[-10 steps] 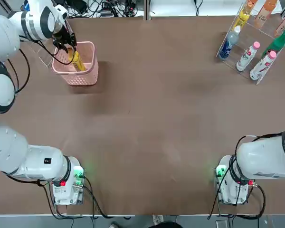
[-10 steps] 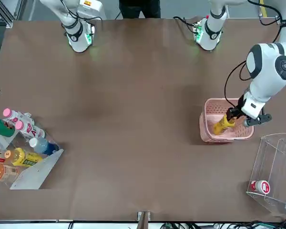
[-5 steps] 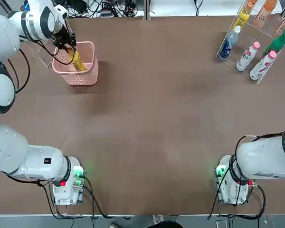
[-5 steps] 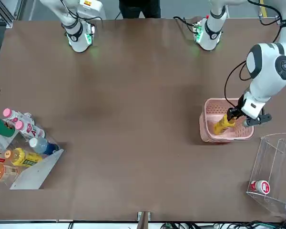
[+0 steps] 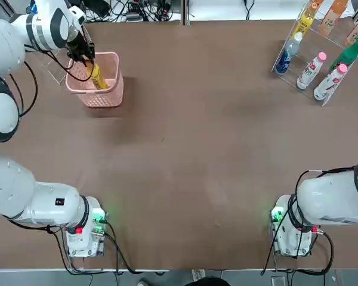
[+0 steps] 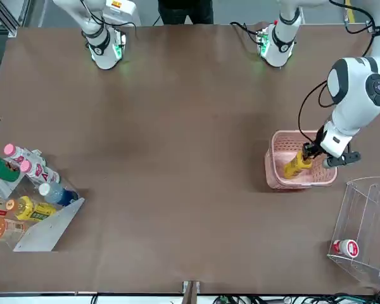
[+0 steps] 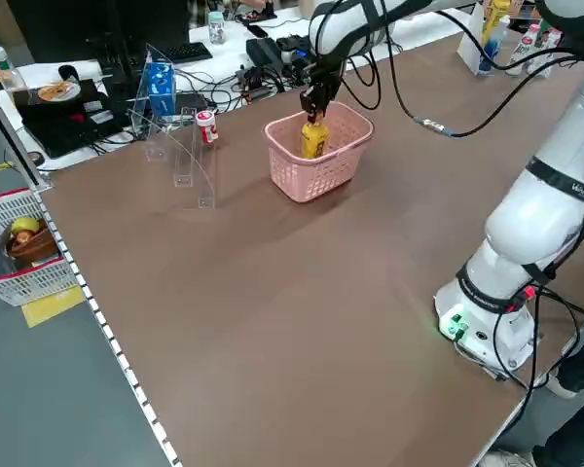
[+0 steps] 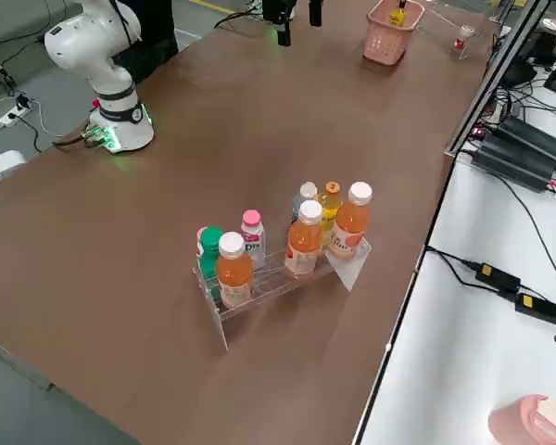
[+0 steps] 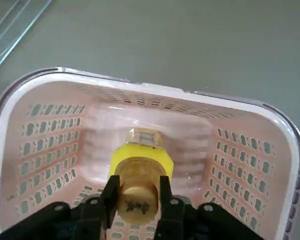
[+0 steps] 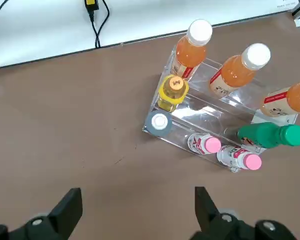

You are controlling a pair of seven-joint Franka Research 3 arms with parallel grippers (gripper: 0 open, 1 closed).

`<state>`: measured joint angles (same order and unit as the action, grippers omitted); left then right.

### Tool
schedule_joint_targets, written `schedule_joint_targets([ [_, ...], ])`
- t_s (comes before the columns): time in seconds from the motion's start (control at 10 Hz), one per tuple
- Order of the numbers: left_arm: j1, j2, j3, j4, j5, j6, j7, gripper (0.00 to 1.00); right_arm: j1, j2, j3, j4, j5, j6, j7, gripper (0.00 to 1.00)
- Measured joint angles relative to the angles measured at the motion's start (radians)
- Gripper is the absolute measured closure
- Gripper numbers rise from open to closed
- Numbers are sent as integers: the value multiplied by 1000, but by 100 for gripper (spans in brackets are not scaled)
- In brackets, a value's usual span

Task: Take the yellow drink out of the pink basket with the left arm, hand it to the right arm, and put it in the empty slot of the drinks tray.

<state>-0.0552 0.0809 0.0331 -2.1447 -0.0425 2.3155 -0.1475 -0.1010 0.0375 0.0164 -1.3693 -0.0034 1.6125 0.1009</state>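
Left wrist view: the yellow drink (image 9: 138,185) was seen standing inside the pink basket (image 9: 277,165), its darker yellow cap caught between the two dark fingers (image 9: 110,196) of the left pincer (image 9: 138,200), which were closed against the cap's sides. The bottle was all yellow, with a yellow label, and its top reached about the basket's rim. In the top view the left pincer (image 5: 83,52) was placed over the basket's far-left corner, with the bottle (image 5: 96,76) leaning down and away from it into the basket (image 5: 105,97). The basket stood on the bench (image 5: 191,149) near its far left corner. The drinks tray (image 5: 337,42) was located at the far right corner, well apart from the basket, with bottles held in its compartments. The right pincer (image 10: 137,220) was held spread wide and empty above the bench, with the tray (image 10: 200,117) in its camera's sight.
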Motion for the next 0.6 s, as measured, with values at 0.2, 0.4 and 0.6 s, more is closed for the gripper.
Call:
schedule_joint_targets([
  [0.2, 1, 0, 1, 0, 4, 0, 2, 66, 0, 0, 0, 0, 0, 0, 0, 1],
  [0.4, 0, 0, 1, 0, 4, 0, 11, 66, 0, 0, 0, 0, 0, 0, 0, 1],
  [0.6, 0, 0, 1, 1, 4, 0, 17, 66, 0, 0, 0, 0, 0, 0, 0, 1],
])
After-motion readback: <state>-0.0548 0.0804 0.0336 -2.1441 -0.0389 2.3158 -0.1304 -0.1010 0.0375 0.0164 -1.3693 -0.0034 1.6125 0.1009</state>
